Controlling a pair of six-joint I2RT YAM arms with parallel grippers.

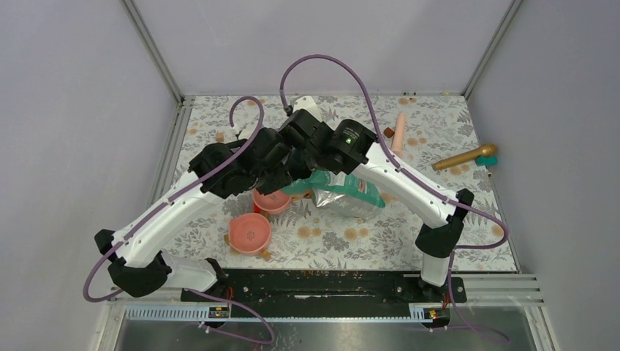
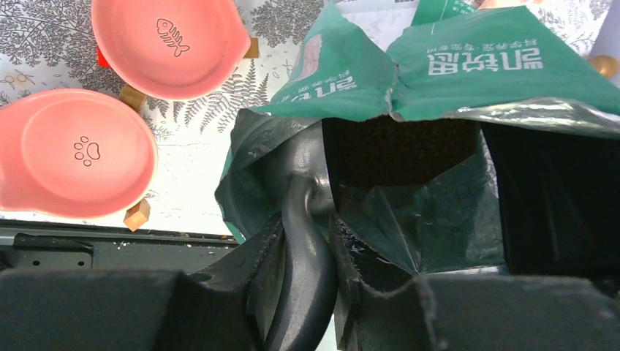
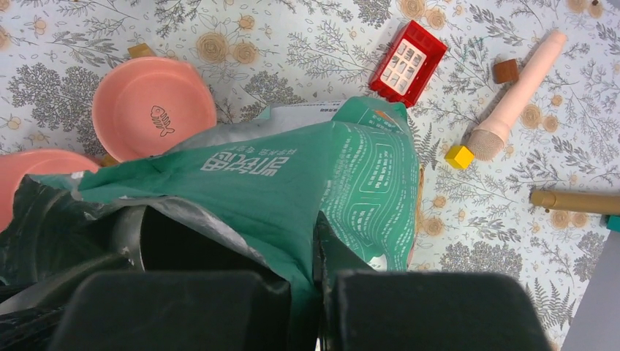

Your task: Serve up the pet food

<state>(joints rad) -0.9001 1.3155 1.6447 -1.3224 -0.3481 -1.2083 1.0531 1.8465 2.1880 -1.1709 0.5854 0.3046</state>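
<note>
The teal-green and silver pouch (image 1: 349, 193) lies mid-table with its mouth held open. Inside the mouth the pet food (image 2: 398, 150) shows as a dark brown mass. My left gripper (image 2: 311, 223) is shut on the dark curved handle of a scoop (image 2: 307, 248), and the handle runs into the pouch (image 2: 453, 80). My right gripper (image 3: 319, 245) is shut on the pouch's green edge (image 3: 292, 175). Two empty pink bowls sit left of the pouch: one with a fishbone mark (image 2: 172, 44), one with a paw mark (image 2: 73, 150). The scoop's cup is mostly hidden inside the pouch.
A red block (image 3: 407, 62), a yellow block (image 3: 459, 156), a brown cube (image 3: 504, 70) and a pink toy microphone (image 3: 515, 95) lie right of the pouch. A gold microphone (image 1: 463, 157) rests at the far right. Small wooden cubes (image 2: 137, 214) lie by the bowls.
</note>
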